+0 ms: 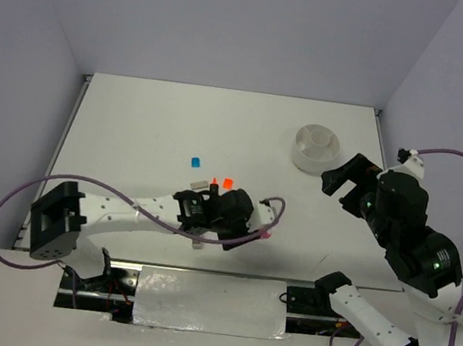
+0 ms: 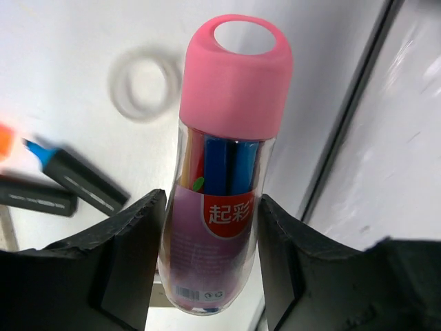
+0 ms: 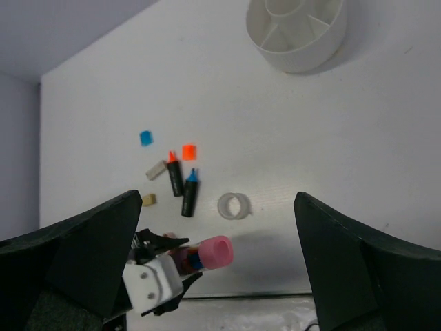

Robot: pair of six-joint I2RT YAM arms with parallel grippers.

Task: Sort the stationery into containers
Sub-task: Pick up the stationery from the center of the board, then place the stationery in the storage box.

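Note:
My left gripper (image 2: 212,207) is shut on the pink tube (image 2: 224,172), a clear case of coloured pens with a pink cap, held a little above the table near its front edge. In the top view the left gripper (image 1: 250,225) sits at centre front, with the pink tube (image 1: 266,236) poking out to the right. The clear tape ring (image 3: 234,205), two black markers (image 3: 182,185), an orange cap (image 3: 189,152) and blue (image 3: 145,138), grey (image 3: 156,169) and tan (image 3: 148,200) blocks lie on the table. The white divided dish (image 1: 317,148) stands back right. My right gripper (image 1: 345,184) hovers open beside it, holding nothing.
A dark seam (image 2: 344,131) marks the table's front edge just in front of the tube, with a foil-covered strip (image 1: 210,302) in front of it. The left arm's purple cable (image 1: 42,186) loops over the left side. Grey walls enclose the table.

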